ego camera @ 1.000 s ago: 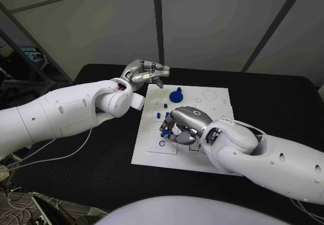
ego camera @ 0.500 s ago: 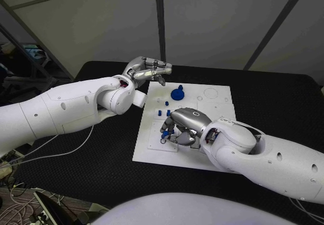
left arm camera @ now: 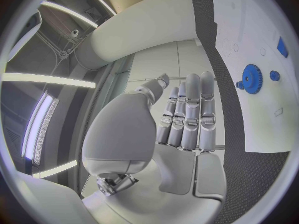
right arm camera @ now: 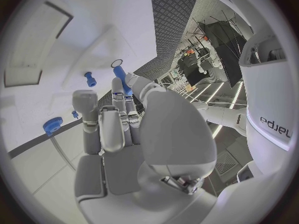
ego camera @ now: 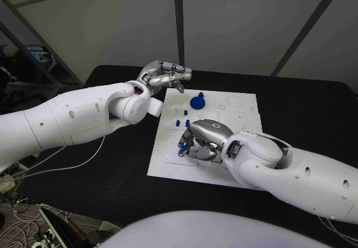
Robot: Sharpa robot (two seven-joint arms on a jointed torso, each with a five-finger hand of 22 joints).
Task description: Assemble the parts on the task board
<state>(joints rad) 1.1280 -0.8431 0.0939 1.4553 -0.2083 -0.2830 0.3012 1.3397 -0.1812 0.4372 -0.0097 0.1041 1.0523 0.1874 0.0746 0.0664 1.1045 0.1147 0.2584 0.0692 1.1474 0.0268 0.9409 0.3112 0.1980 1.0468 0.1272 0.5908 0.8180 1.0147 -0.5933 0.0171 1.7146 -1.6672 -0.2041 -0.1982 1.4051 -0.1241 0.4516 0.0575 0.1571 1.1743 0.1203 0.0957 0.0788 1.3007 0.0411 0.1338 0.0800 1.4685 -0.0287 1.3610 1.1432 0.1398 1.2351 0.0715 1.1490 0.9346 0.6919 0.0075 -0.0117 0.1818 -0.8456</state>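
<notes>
Unmoved (left hand only) — black table (ego camera: 112, 170) underneath.

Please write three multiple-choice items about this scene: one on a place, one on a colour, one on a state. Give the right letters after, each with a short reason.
1. Where is the left hand?
A. over the table's far edge, off the task board
B. flat on the board
C. beside the right hand

2. What colour is the gear-shaped part on the board?
A. red
B. blue
C. green

3. What does the right hand do?
A. lies open on the black table
B. holds a blue peg in its fingers, over the board
C. grips the left arm

Key: 1 A, the head view shows it raised beyond the board's corner. 2 B, both the head and left wrist views show it blue. 3 B, the right wrist view shows the peg at its fingertips.
</notes>
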